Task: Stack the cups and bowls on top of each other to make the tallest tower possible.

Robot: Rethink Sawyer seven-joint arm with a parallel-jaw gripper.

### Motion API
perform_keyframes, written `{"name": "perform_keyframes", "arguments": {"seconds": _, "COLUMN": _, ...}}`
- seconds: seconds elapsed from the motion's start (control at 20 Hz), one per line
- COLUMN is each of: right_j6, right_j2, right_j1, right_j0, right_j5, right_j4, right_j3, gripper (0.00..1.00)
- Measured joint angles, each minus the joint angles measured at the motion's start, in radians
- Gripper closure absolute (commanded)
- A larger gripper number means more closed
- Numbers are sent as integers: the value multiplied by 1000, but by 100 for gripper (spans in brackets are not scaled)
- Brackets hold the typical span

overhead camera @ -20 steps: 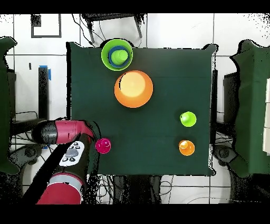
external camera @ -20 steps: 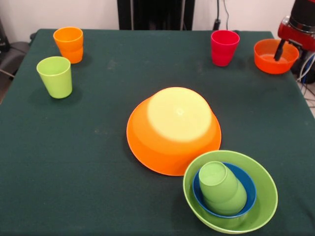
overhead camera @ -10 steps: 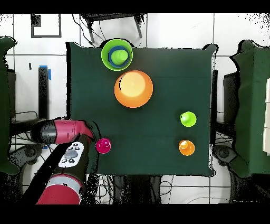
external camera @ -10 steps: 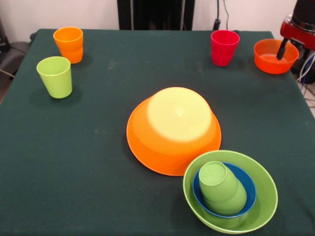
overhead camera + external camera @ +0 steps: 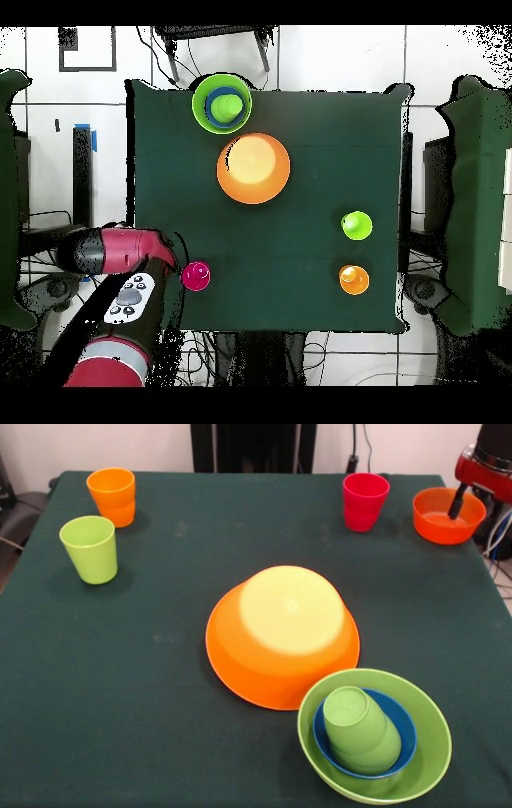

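Showing only front view: gripper [image 5: 457, 504] inside red-orange bowl [image 5: 448, 516].

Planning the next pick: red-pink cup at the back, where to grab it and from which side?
The red-pink cup stands upright, mouth up, clear of the small red-orange bowl beside it. Probably best to come straight down and pinch the rim, one of the jaws inside, one outside; the smooth tapered wall may slip in a side grasp.
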Motion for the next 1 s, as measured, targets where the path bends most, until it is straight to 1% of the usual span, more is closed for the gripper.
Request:
{"name": "perform_keyframes", "arguments": {"seconds": 0.25, "right_j6": 0, "right_j2": -1, "right_j1": 1, "right_j0": 20, "right_j5": 0, "right_j4": 15, "right_j3": 5, "gripper": 0}}
{"name": "perform_keyframes", "arguments": {"seconds": 0.45, "right_j6": 0, "right_j2": 0, "right_j1": 5, "right_j0": 21, "right_j5": 0, "right_j4": 24, "right_j3": 15, "gripper": 0}}
{"name": "perform_keyframes", "arguments": {"seconds": 0.55, "right_j6": 0, "right_j2": 4, "right_j1": 24, "right_j0": 15, "right_j5": 0, "right_j4": 35, "right_j3": 23, "gripper": 0}}
{"name": "perform_keyframes", "arguments": {"seconds": 0.8, "right_j6": 0, "right_j2": 8, "right_j1": 74, "right_j0": 5, "right_j5": -3, "right_j4": 38, "right_j3": 27, "gripper": 0}}
{"name": "perform_keyframes", "arguments": {"seconds": 0.9, "right_j6": 0, "right_j2": 8, "right_j1": 114, "right_j0": -1, "right_j5": -19, "right_j4": 38, "right_j3": 26, "gripper": 0}}
{"name": "perform_keyframes", "arguments": {"seconds": 1.0, "right_j6": 0, "right_j2": 10, "right_j1": 114, "right_j0": -6, "right_j5": -27, "right_j4": 40, "right_j3": 25, "gripper": 0}}
